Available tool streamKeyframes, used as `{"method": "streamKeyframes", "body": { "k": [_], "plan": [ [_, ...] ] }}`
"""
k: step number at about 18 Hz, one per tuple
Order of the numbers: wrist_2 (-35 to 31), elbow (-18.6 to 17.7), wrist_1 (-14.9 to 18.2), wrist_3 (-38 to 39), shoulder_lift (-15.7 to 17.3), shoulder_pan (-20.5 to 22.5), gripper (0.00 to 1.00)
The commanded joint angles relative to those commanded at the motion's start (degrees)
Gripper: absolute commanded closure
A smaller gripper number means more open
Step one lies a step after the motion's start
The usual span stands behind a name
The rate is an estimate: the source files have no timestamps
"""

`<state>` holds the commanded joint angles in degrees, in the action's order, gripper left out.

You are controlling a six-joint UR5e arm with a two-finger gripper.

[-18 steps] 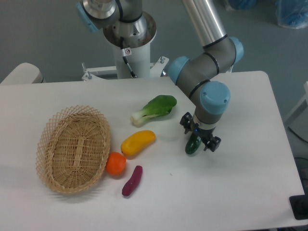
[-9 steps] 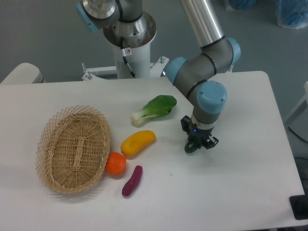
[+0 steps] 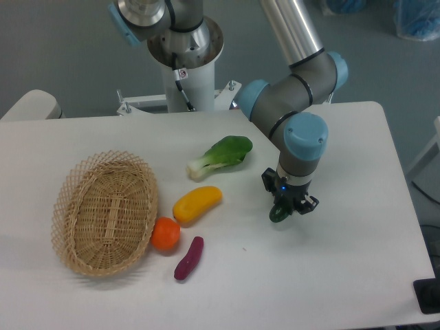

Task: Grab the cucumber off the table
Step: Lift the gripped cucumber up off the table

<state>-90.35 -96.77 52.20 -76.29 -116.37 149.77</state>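
The cucumber (image 3: 278,214) is small, dark green and glossy. It sits right of centre on the white table (image 3: 330,275), with only its lower end showing below the gripper. My gripper (image 3: 283,206) points down over it with its fingers closed in on the cucumber's sides. I cannot tell whether the cucumber rests on the table or is just off it.
A leafy bok choy (image 3: 221,155) lies left of the gripper. A yellow vegetable (image 3: 197,203), an orange (image 3: 165,233) and a purple vegetable (image 3: 189,258) lie further left. A wicker basket (image 3: 104,212) stands at the left. The arm's base (image 3: 184,62) stands behind the table.
The fingers have closed in from wide apart onto the cucumber. The gripper and cucumber have shifted slightly right compared with half a second ago.
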Motion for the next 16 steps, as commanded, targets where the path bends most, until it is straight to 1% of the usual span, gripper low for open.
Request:
{"method": "streamKeyframes", "body": {
  "k": [3, 5, 9, 12, 16],
  "plan": [
    [0.0, 3.6, 4.3, 0.0, -0.3, -1.1, 0.95],
    [0.1, 5.9, 6.2, -0.2, -0.6, -1.7, 0.95],
    [0.0, 10.0, 8.7, -0.1, -2.5, -3.9, 0.95],
    [0.4, 13.0, 9.9, -0.3, -4.0, -5.0, 0.97],
    [0.1, 14.9, 9.9, 0.4, -5.1, -6.0, 0.97]
  ]
}}
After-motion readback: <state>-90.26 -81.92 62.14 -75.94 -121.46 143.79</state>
